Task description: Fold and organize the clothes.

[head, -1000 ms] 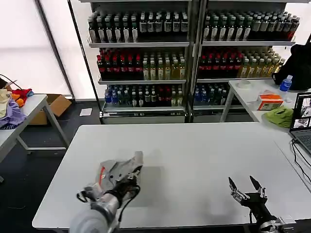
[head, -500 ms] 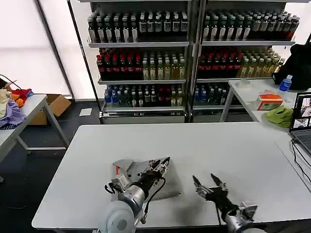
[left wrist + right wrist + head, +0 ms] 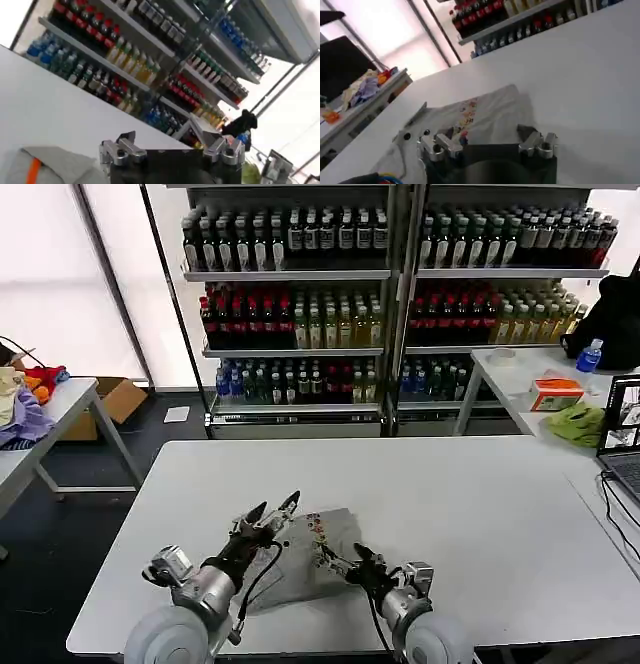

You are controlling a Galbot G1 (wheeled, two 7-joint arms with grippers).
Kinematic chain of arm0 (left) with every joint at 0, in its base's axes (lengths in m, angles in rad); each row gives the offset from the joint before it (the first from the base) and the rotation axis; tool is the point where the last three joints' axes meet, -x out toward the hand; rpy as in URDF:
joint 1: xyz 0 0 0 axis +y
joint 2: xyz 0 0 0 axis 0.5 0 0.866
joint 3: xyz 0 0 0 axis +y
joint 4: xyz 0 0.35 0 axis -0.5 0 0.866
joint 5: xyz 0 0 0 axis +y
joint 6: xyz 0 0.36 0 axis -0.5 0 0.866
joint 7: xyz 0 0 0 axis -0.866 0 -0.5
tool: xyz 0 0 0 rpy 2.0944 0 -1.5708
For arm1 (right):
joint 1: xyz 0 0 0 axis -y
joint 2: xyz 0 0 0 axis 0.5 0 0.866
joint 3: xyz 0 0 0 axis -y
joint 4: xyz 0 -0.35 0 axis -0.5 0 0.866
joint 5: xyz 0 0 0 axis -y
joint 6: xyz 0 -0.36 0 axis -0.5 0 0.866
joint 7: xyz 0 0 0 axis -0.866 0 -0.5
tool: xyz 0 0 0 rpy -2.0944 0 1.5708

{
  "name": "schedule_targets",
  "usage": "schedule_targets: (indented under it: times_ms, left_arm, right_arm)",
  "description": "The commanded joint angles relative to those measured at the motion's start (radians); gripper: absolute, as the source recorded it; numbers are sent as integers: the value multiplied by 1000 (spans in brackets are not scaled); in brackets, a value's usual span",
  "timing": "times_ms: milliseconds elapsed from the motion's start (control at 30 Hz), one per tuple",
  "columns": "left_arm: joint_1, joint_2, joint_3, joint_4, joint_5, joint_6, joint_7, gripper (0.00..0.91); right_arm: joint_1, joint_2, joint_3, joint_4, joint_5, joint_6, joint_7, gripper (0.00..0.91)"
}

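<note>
Left gripper (image 3: 275, 511) has let go: fingers spread, empty, lifted well above the near-left edge of the grey shirt (image 3: 318, 554), where half a second ago it was lower. Right gripper (image 3: 343, 560), jaws also apart, has swung in from the table's right side and now sits low at the shirt's near-right edge, fingertips at or on the fabric; contact is hard to confirm from the head view. The shirt lies as a compact folded bundle near the front of the white table (image 3: 450, 484), chest print (image 3: 466, 114) facing up. Reads as fold placed, arms shifting to squaring or another fold.
</note>
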Motion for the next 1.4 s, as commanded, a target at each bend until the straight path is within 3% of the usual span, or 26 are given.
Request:
schedule_targets:
  times_ms: [33,300,500,700,900,1033,1133,1167,1200,1267,1400]
  left_arm:
    - [56,13,-109,-54,-8,2,27,907]
    - [58,15,-114,-44,-6,5,22,907]
    - [66,15,-128,-47,-7,7,18,907]
    - [57,12,-123,-40,0,8,9,907]
    - [56,14,-131,-40,0,8,10,907]
    - [53,13,-127,-38,0,8,9,907]
    - [55,10,-123,-36,4,8,10,907]
    - [55,8,-119,-33,6,8,10,907]
    - [53,5,-115,-29,12,7,11,907]
    - [48,-1,-109,-25,21,6,11,907]
    - [60,-1,-113,-52,19,12,9,907]
  right_arm:
    - [66,23,-85,-71,56,-39,80,0]
    - [27,6,-52,-15,81,-32,141,0]
    - [-32,-20,1,36,77,-27,151,0]
    - [-107,-56,70,110,51,-34,111,0]
    - [-232,-158,239,184,43,-38,40,0]
    - [-317,-234,414,212,39,-63,2,0]
    - [-358,-268,468,216,30,-63,-31,0]
    - [-358,-265,466,219,8,-53,-41,81]
    - [-357,-262,459,222,-1,-46,-43,907]
    - [-351,-228,447,247,-52,-40,-38,907]
    - [-360,-190,438,328,-116,52,-12,907]
